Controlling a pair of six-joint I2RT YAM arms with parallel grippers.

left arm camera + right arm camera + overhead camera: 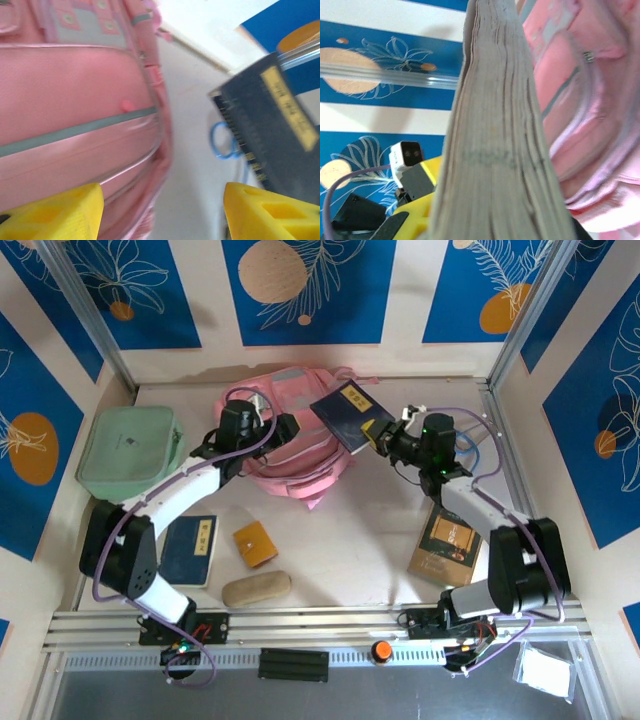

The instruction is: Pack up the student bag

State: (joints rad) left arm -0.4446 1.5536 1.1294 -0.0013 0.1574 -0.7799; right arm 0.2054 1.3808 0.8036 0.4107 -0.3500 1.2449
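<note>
The student bag (295, 455) is a large pink backpack lying at the back middle of the table. My left gripper (287, 428) hovers over the bag's right part, its yellow fingers (55, 210) spread open with nothing between them. In the left wrist view the bag (75, 100) is on the left and a dark blue book (272, 125) on the right. My right gripper (378, 435) is shut on that dark blue book (345, 415) and holds it raised at the bag's upper right edge. The book's page edge (495, 150) stands close before the right wrist camera, the bag (590, 100) behind it.
A mint green zip case (130, 450) lies at the left. Nearer the front are another blue book (190, 548), an orange wallet (255, 543) and a beige pouch (256, 588). A brown book (447, 540) lies under the right arm. Aluminium posts frame the table.
</note>
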